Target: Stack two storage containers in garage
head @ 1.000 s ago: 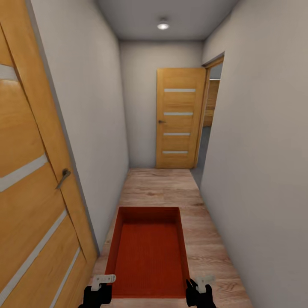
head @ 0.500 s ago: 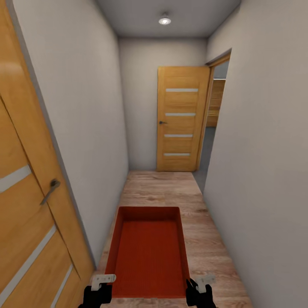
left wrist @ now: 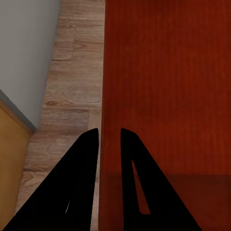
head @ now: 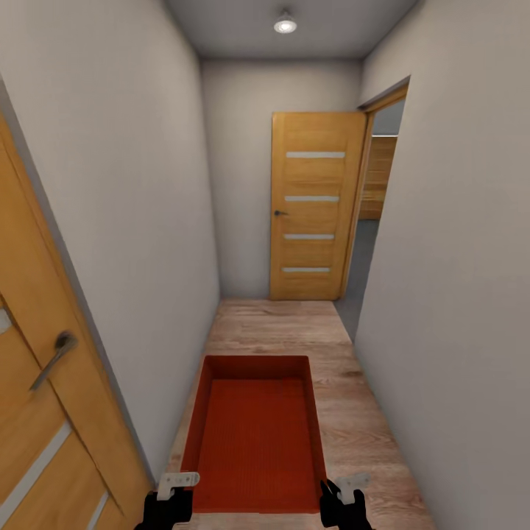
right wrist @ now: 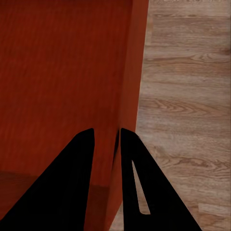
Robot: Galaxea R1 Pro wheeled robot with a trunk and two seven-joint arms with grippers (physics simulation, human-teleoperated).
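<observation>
The storage container [head: 254, 434] is orange-red all over, with a fine ribbed texture on its bottom; in the left wrist view [left wrist: 168, 86] it reads as deeper brick red. The left gripper [head: 171, 495] and right gripper [head: 346, 495] are black right to the fingertips. The floor [head: 272, 324] is light wood planking with brown grain streaks. The walls [head: 140, 184] are plain pale grey-white. The far door [head: 315, 206] is honey-orange wood crossed by four pale horizontal strips, with a dark handle. The near door [head: 37, 412] is the same orange wood with pale strips and a grey metal handle [head: 51, 359]. The ceiling lamp [head: 285, 24] glows white.
</observation>
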